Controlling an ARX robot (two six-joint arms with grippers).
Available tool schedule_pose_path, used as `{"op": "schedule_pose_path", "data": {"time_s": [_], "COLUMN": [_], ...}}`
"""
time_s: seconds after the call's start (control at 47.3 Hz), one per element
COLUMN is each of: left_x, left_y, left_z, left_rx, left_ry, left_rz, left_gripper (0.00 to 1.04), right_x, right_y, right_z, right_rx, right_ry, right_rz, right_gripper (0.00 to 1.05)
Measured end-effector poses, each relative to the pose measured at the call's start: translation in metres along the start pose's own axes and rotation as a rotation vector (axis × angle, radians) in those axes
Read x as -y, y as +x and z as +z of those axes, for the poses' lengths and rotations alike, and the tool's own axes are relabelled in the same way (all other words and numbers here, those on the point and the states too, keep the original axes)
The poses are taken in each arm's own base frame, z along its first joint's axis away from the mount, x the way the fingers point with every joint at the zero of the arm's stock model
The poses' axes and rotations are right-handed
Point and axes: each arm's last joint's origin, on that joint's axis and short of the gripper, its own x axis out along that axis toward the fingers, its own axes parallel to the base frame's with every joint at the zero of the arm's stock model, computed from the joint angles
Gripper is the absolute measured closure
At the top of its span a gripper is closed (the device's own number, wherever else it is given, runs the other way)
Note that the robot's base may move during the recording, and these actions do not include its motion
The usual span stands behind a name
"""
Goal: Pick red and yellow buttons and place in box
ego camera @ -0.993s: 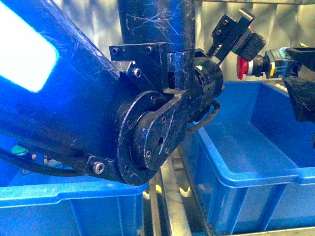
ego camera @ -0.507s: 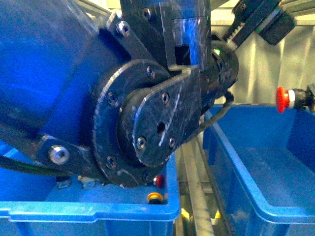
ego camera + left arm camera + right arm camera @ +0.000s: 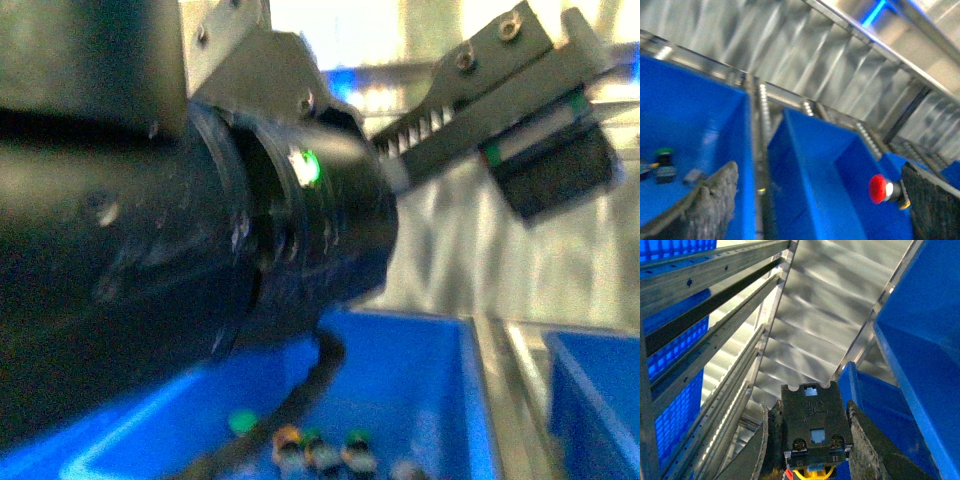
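Right claw (image 3: 812,442) is clenched on a push button (image 3: 812,410). Its wrist view only gives you the black switch body wedged between both fingers, with a bit of yellow and a sliver of red at the edge of the shot, so the cap itself is out of sight. Left claw (image 3: 820,192) is spread wide with nothing between its fingers. That wrist view shows the box (image 3: 805,165), bare blue inside, with a red button (image 3: 880,189) hanging above its far end, right beside one left finger (image 3: 935,200). Can't tell from there what's holding it, or whether it's the same button. Next to the box, across a metal rail, a second crate (image 3: 690,110) has a green-capped button (image 3: 662,152) and a few dark bits on its floor. Front view is super blurry and mostly filled by the left arm (image 3: 150,250), with a few loose buttons (image 3: 320,450) in a blue crate (image 3: 410,370) underneath.
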Motion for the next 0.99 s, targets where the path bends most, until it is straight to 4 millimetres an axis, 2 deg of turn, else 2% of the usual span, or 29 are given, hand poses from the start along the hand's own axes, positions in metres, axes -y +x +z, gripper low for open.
{"op": "schedule_pose_path", "data": {"time_s": [0.085,0.233,0.254,0.317,0.402,0.444,0.613,0.74,0.782,0.846,0.993], "left_x": [-0.004,-0.024,-0.027,-0.035,-0.058,-0.067,-0.090,-0.101,-0.106,-0.117,-0.129], "left_y": [-0.021,-0.061,-0.067,-0.091,-0.122,-0.130,-0.159,-0.168,-0.170,-0.175,-0.182], "left_z": [0.004,0.002,0.005,0.016,0.003,-0.003,-0.028,-0.040,-0.046,-0.059,-0.050], "left_rx": [-0.004,-0.031,-0.015,-0.046,-0.103,-0.113,-0.149,-0.119,-0.121,-0.134,-0.120], "left_ry": [0.040,0.118,0.146,0.323,0.461,0.487,0.531,0.524,0.525,0.528,0.530], "left_rz": [0.031,0.153,0.215,0.392,0.432,0.444,0.441,0.443,0.442,0.426,0.423], "left_gripper": [0.08,0.08,0.09,0.23,0.43,0.50,0.77,0.98,1.02,1.02,1.02], "right_x": [-0.003,-0.009,-0.009,-0.011,-0.016,-0.017,-0.015,-0.014,-0.016,-0.017,-0.017], "right_y": [0.000,0.003,0.003,0.005,0.008,0.009,0.013,0.015,0.017,0.018,0.019], "right_z": [-0.001,-0.003,-0.004,-0.004,-0.006,-0.006,-0.011,-0.012,-0.012,-0.013,-0.014], "right_rx": [0.000,-0.008,-0.012,-0.002,-0.014,-0.013,-0.028,-0.028,-0.026,-0.033,-0.042], "right_ry": [-0.013,-0.034,-0.034,-0.041,-0.052,-0.053,-0.057,-0.073,-0.078,-0.085,-0.109], "right_rz": [0.006,0.014,0.014,0.014,0.030,0.034,0.027,0.017,0.020,0.020,0.013], "right_gripper": [0.78,0.78,0.78,0.78,0.78,0.78,0.78,0.78,0.78,0.78,0.79]}}
